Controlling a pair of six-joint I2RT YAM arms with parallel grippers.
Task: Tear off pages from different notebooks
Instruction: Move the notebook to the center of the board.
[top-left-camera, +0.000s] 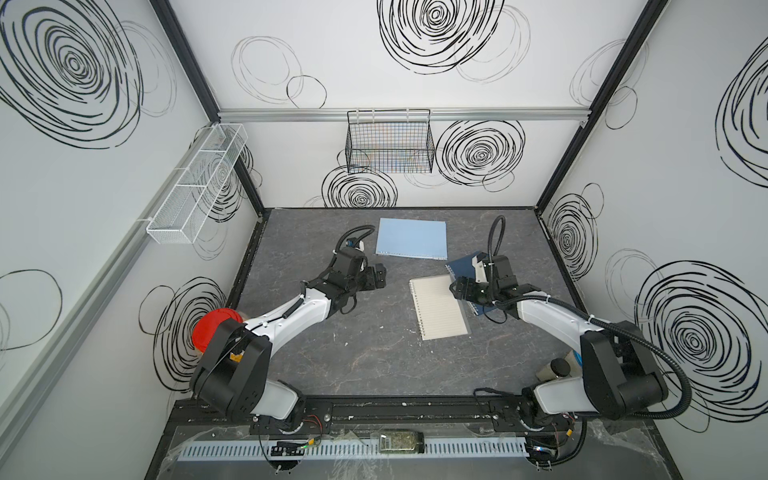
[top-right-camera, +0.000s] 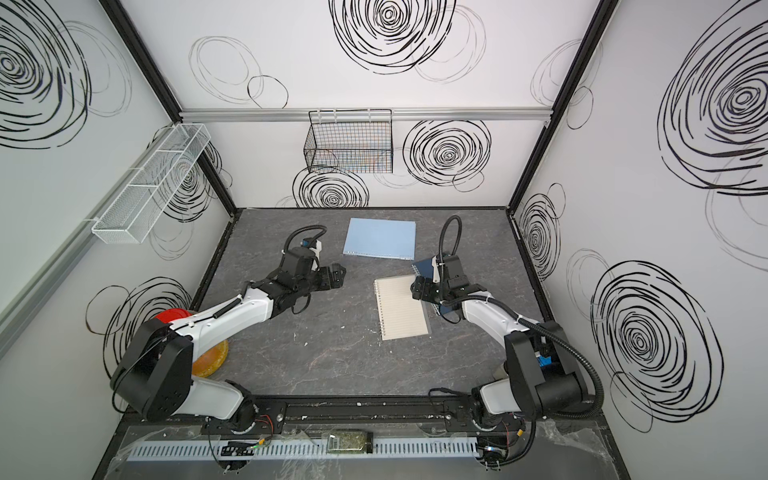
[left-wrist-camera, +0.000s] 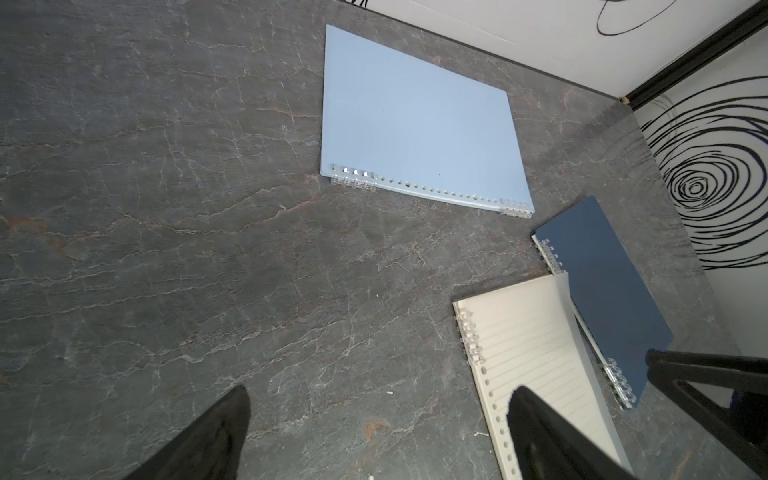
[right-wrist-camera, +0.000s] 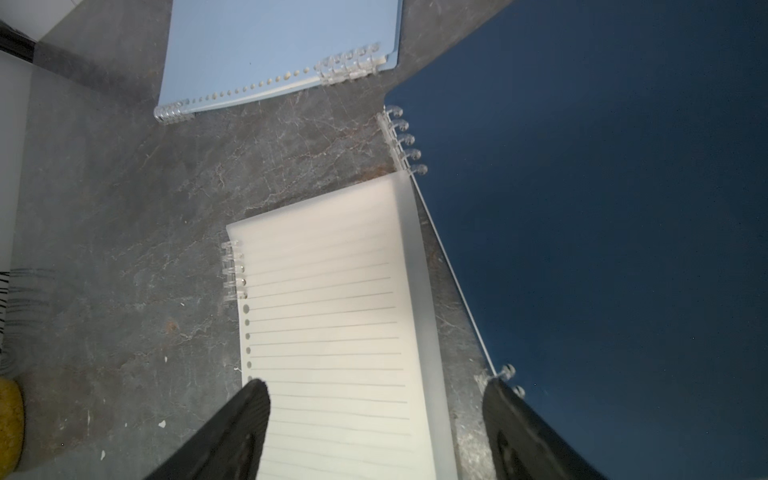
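Three notebooks lie on the dark table. The light-blue notebook is at the back. The dark navy notebook lies partly under my right arm. The clear-covered notebook shows its cream lined pages, still bound. My right gripper hovers open over this notebook's far corner. One finger is above the paper and the other is near the navy spine. My left gripper is open over bare table, left of the notebooks.
A black wire basket hangs on the back wall. A white mesh tray hangs on the left wall. A red-lidded container sits behind my left arm. A cup stands by my right arm's base, and a jar lies in front.
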